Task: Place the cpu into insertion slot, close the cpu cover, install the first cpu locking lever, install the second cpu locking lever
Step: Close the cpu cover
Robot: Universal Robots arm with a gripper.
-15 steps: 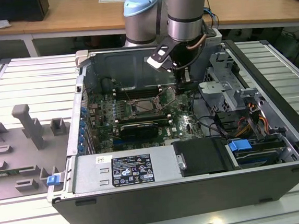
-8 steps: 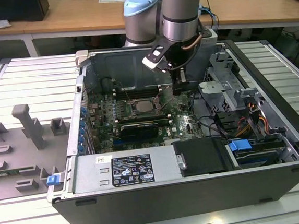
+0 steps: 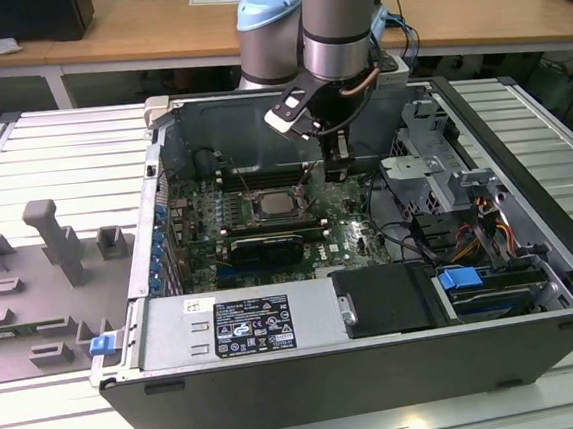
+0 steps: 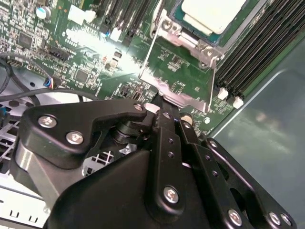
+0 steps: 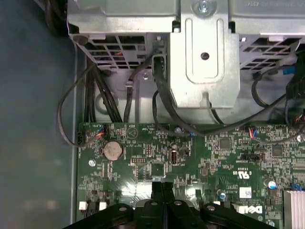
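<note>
Beside insertion slot (image 4: 178, 16) | claw (image 4: 162, 105) narrow, tips against raised cpu cover (image 4: 177, 98) edge | cpu (image 4: 212, 14) seated beyond

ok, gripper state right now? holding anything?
Gripper: shut, fingertips at the edge of the open cpu cover; it holds nothing.

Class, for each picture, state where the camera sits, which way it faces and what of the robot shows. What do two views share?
Exterior view: off the arm, looking down into the open computer case; the arm and claw hang over the motherboard.
Second wrist view: on the arm, looking along the claw at the cpu and open cpu cover.
First wrist view: on the arm, looking past the claw to the coin battery and drive cage.
Shared: claw and motherboard in both wrist views; cpu in exterior and second wrist views.
</note>
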